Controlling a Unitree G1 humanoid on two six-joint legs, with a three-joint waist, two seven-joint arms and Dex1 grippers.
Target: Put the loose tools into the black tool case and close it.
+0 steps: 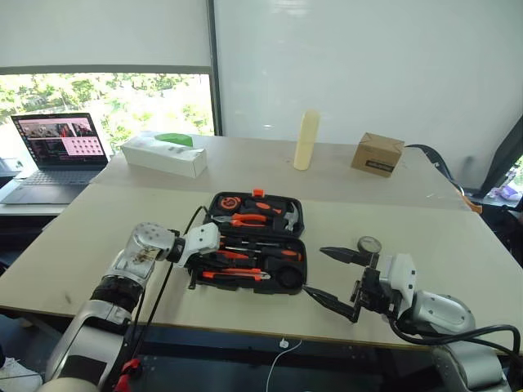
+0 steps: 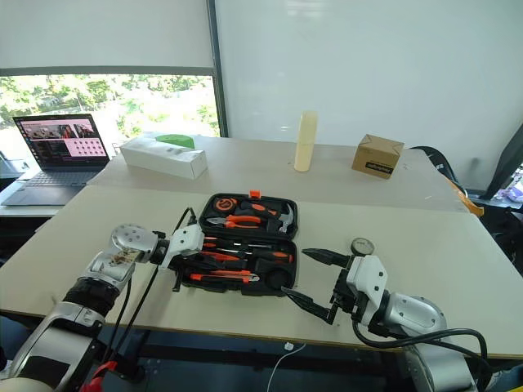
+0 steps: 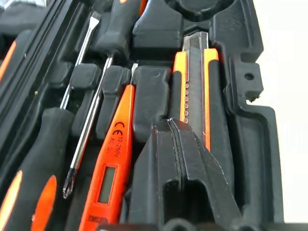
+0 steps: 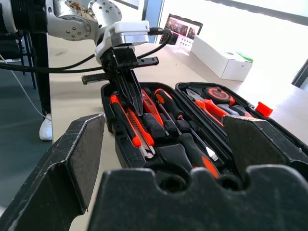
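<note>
Cut off by the left wrist view's edges: the black tool case [image 3: 245, 120] and both screwdrivers' handles [image 3: 29, 192]. Partly hidden behind the left gripper [image 3: 180, 127]: the utility knife [image 3: 195, 91]. Too small to read: the laptop [image 1: 61, 151] screen.

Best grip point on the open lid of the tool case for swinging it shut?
Probably the far rim of the lid, beside the orange latch. The black tool case lies open and flat, hinge across the middle, so that edge sits farthest from the pivot. Come from behind with the right gripper, which is open; the left gripper is shut over the tray.
</note>
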